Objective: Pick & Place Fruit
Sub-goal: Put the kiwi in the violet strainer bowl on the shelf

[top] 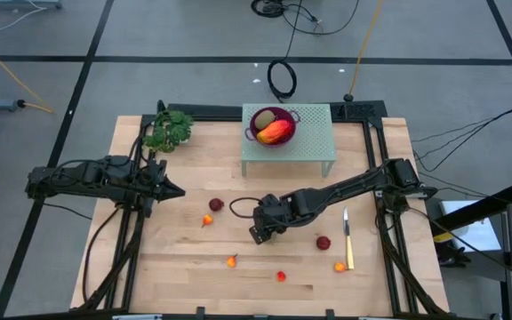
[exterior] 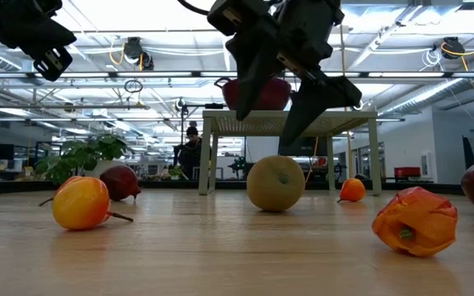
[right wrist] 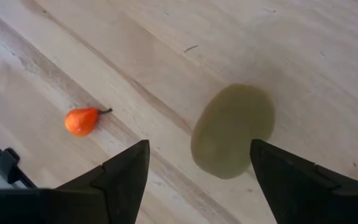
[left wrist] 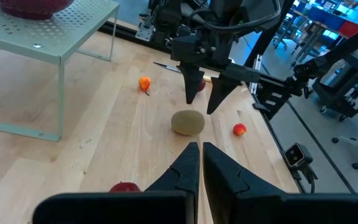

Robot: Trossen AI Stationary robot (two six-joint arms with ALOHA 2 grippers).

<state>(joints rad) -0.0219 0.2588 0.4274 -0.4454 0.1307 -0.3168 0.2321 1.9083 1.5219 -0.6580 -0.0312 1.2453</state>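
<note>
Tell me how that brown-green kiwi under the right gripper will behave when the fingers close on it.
The kiwi is a smooth rounded oval lying loose on the bare wooden table, so it will probably roll if only one finger nudges it. It looks firm, likely holding shape when squeezed. The right gripper stands open above it, apparently wide enough to straddle it.

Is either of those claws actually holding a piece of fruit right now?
No. The right gripper hangs open above the kiwi, not touching it; the left gripper is shut on nothing.

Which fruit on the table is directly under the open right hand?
The brown-green kiwi, lying below the fingers of the right hand. It is the only dull oval on the wood; the other loose pieces are small and red or orange.
</note>
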